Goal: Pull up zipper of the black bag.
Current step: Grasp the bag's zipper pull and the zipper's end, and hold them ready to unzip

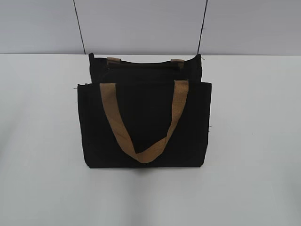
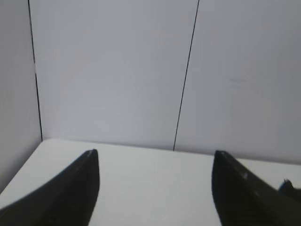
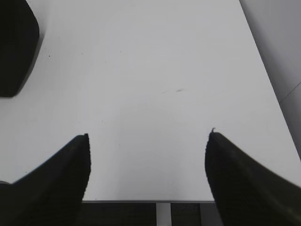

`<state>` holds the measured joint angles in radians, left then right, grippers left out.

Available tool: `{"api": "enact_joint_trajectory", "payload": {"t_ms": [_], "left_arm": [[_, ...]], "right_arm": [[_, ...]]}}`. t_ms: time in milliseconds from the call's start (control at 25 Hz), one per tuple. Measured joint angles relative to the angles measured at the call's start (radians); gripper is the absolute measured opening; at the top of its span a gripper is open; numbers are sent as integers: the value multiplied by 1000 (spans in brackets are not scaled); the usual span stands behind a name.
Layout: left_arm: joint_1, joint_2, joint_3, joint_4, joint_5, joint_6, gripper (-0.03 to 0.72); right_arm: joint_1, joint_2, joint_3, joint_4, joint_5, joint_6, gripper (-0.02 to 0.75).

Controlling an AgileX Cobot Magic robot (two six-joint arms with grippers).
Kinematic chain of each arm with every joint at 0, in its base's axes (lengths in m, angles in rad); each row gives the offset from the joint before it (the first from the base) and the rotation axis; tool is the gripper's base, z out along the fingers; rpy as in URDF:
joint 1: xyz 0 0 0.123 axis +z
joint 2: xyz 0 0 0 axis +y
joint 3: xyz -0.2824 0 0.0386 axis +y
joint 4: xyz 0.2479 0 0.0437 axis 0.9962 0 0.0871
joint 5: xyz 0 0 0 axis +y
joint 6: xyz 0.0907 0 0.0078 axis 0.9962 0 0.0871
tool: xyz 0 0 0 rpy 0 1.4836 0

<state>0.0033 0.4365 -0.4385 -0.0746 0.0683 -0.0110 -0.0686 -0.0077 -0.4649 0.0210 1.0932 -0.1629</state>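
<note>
We see the black bag (image 1: 146, 125) standing upright mid-desk (image 1: 254, 141), one tan handle (image 1: 143, 120) drooping over its front. The zipper (image 1: 143, 66) along its top edge is too dark to make out. Our left end effector (image 2: 155, 188) and right end effector (image 3: 146, 174) both hang with fingers apart, holding nothing.

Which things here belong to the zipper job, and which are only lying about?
For the job:
- bag, standing on the table
- zipper along its top edge; pull tab too small to find
- left hand, open
- right hand, open

Only there:
- tan handle, hanging down the front
- table
- wall
</note>
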Motion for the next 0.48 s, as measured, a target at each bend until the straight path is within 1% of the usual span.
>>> {"api": "enact_joint_trajectory", "payload": {"t_ms": [80,160,240,320,400,480], "left_arm": [[0,107,62,41,-240,0,465],[0,240,99,114,-383,-24,440],[0,380,120,214,-495,-87,430],[0,554,126,369,-603,-173,421],[0,682,125,523,-727,-286,403],[0,814,116,683,-821,-370,384]], "right_arm": [[0,0,0,0,0,0,575],[0,0,0,0,0,0,575],[0,0,0,0,0,0,575],[0,0,0,0,0,0,575],[0,0,0,0,0,0,575],[0,0,0,0,0,0,575]]}}
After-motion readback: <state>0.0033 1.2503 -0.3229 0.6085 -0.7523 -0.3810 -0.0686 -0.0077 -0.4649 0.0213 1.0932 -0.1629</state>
